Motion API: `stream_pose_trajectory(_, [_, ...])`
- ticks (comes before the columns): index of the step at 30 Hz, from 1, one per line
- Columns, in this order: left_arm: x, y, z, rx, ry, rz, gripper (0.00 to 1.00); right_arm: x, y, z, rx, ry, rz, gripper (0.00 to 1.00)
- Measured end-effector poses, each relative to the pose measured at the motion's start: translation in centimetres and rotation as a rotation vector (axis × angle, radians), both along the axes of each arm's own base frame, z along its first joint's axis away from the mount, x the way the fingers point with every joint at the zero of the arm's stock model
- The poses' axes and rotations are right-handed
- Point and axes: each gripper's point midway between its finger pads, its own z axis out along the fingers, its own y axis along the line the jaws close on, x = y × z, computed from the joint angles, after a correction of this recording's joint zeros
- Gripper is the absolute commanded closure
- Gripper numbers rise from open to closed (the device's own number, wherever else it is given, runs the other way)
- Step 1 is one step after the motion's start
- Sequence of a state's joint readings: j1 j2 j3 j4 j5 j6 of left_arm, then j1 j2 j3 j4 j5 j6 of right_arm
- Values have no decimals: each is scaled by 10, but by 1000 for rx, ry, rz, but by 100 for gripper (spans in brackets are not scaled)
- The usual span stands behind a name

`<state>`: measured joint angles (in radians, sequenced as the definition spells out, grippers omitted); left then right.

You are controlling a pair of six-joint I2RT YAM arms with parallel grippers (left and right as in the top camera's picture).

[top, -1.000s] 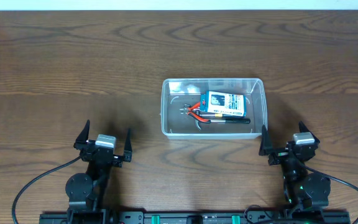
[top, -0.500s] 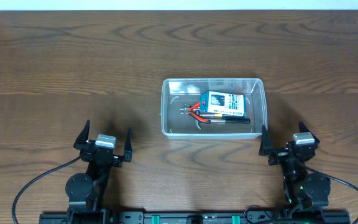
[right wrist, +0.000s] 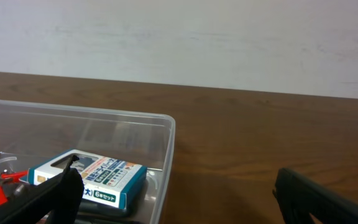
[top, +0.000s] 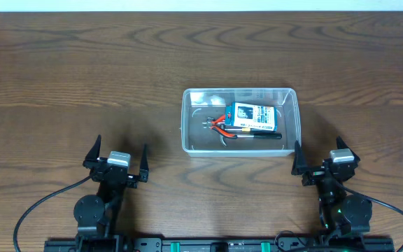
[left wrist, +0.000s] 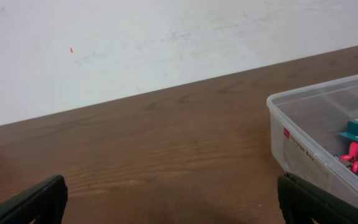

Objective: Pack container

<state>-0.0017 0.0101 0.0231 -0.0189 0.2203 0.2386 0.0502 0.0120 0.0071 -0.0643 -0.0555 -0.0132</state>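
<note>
You see container (top: 185,124) on desk (top: 61,84), right of centre, just ahead of right claw (top: 320,155). Blue-and-white box (top: 253,117), red-handled pliers (top: 222,125) lie inside. Your left claw (top: 118,157) released, empty; right claw released too, grasping nothing.

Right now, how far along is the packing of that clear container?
Done: the container holds a blue-and-white box, red-handled pliers and a black-handled tool. In hand: nothing; the left gripper and right gripper stand open and empty, short of the container. Left: probably little, since no loose item shows on the table; no lid is in view.
</note>
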Motion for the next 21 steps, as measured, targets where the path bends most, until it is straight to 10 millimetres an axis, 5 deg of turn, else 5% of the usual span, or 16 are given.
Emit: stream_pose_trajectory(21, [0, 0, 0, 0, 0, 0, 2, 0, 0, 0, 0, 0, 0, 1])
